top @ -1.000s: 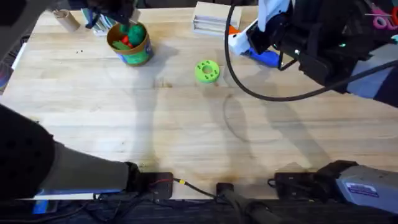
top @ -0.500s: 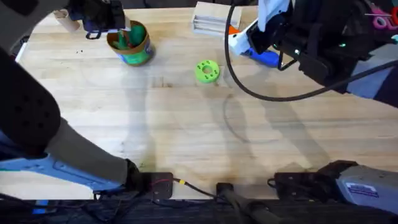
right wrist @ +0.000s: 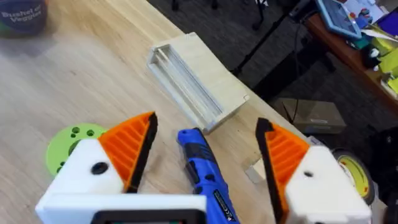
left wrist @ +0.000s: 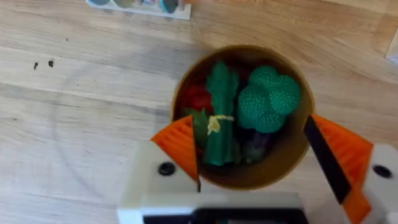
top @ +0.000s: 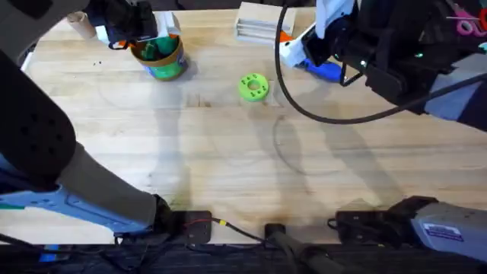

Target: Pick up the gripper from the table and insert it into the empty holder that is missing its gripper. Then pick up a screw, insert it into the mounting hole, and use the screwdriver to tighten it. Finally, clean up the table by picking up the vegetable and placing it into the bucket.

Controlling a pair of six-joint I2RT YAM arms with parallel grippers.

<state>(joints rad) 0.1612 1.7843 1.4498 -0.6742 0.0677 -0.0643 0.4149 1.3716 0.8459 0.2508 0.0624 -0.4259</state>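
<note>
Vegetable [left wrist: 219, 112] now lying inside bucket [top: 161, 56] at far left of bench [top: 228, 152], dropped within the last second. Left pincer [left wrist: 255, 155] spread wide above the rim, empty. Right pincer [right wrist: 205, 149] wide, straddling screwdriver [right wrist: 205, 168]. Cleanup apparently done.

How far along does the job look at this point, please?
Nearly finished, it seems. The vegetable already lies inside the bucket, and the left gripper hangs open just above it, holding nothing. The right gripper is open over the screwdriver, which lies on the table. Whether the screw was tightened cannot be seen here.
</note>
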